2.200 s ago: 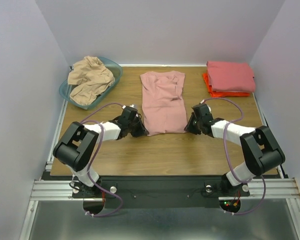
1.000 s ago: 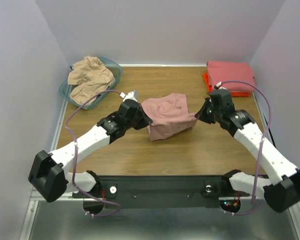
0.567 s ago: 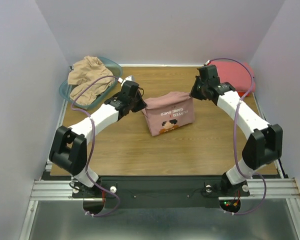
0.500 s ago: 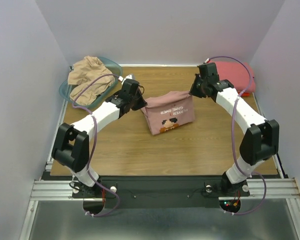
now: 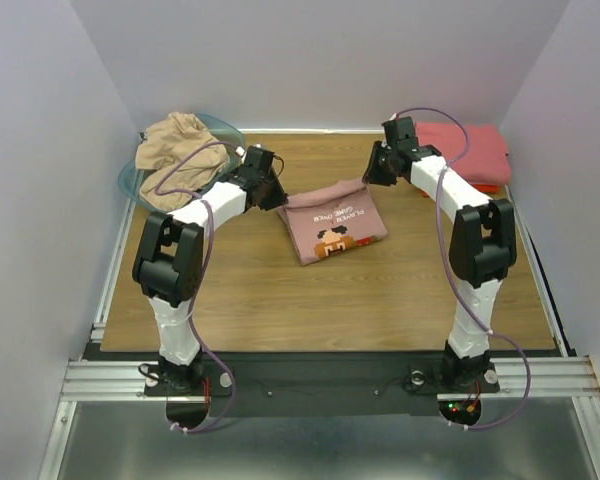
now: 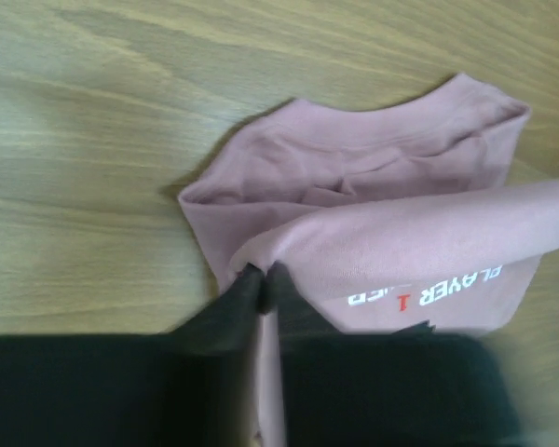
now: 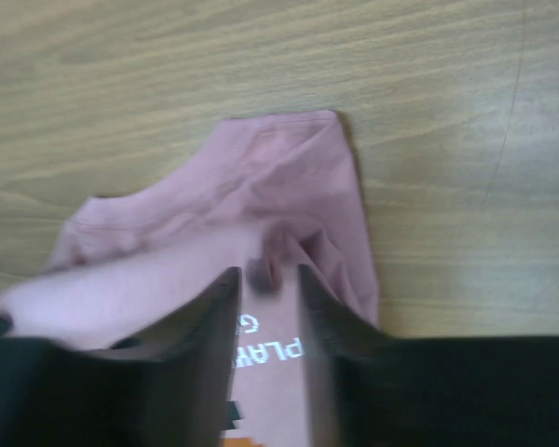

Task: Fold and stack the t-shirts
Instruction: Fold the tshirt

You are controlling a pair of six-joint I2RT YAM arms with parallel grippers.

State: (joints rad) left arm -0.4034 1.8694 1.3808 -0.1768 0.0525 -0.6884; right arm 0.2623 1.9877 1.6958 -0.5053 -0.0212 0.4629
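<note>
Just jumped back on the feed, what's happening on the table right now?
Both arms are folding the dusty pink t-shirt in the middle of the table. The left gripper and right gripper each have their jaws pinched on a corner of the folded-over edge, carried over the collar end, print facing up. A tan t-shirt lies crumpled in the teal basket, and a folded coral t-shirt lies at the far right.
</note>
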